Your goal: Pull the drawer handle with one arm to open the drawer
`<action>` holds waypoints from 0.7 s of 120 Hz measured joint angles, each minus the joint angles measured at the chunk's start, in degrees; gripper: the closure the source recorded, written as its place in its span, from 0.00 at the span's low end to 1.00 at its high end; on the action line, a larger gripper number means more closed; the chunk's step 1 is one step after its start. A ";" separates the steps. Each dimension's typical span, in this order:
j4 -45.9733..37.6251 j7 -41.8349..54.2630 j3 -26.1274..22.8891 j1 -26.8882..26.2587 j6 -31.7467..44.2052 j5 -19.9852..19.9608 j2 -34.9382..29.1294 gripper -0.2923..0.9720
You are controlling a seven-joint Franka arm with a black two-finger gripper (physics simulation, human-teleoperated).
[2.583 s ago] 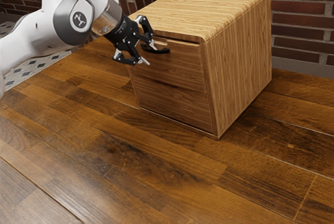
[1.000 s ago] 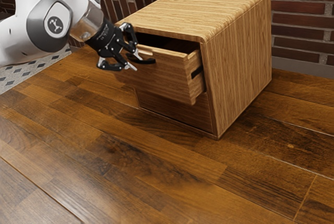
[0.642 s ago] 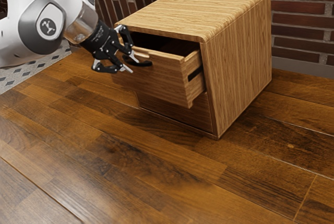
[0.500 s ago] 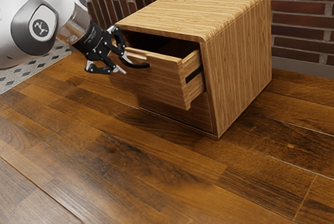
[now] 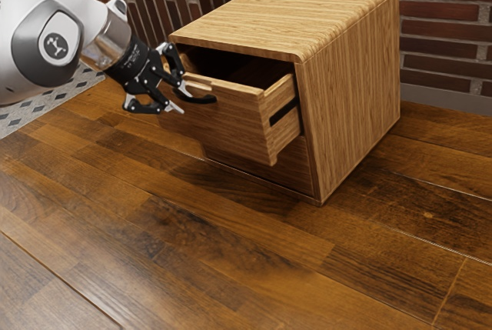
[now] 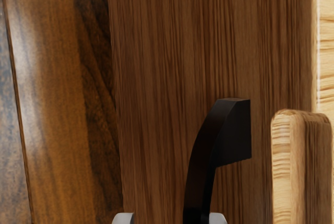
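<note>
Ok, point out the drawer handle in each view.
Exterior view: the handle juts from the pulled-out drawer front, toward the view's left.
Wrist view: the handle is the black curved bar standing off the drawer front.
Shared landmark: the drawer front.

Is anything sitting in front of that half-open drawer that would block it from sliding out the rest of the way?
Nothing visible does. The tool is right at the black handle, with nothing between them, and the wooden surface ahead of the drawer looks bare along the pull direction.
</note>
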 joint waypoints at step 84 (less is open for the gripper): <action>-4.71 -0.13 -0.01 0.09 0.02 0.04 -4.26 0.70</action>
